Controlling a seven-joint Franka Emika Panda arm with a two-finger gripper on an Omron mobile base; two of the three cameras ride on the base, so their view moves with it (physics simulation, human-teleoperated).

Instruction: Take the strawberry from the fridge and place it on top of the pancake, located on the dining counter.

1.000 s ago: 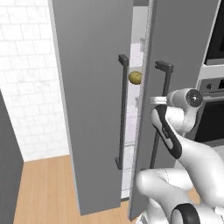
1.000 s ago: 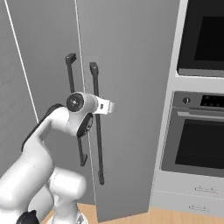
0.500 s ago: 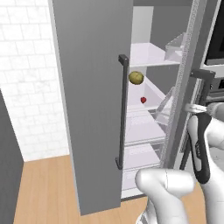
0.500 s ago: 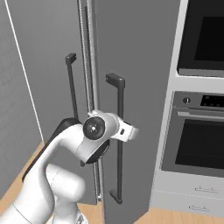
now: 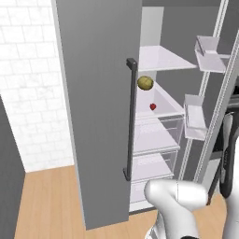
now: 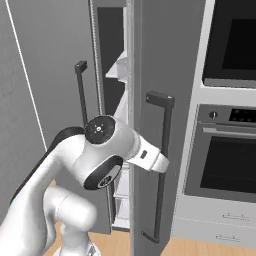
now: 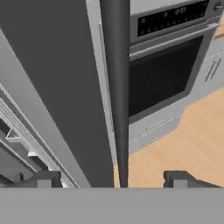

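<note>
Fridge [image 5: 100, 93] door stands swung open, my gripper [image 7: 114, 179] spread wide astride its handle [image 7: 117, 87]; next, reach inside for the strawberry [image 5: 152, 107].

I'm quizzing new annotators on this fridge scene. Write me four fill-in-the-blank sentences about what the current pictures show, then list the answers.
1. The fridge's right door stands ____.
2. The strawberry lies on a white shelf just below a round yellow-green ____.
3. The gripper's jaws are ____, with the door's dark handle bar between them.
4. To the right of the fridge stands a black-windowed wall ____.

Answers: open; fruit; open; oven
</note>
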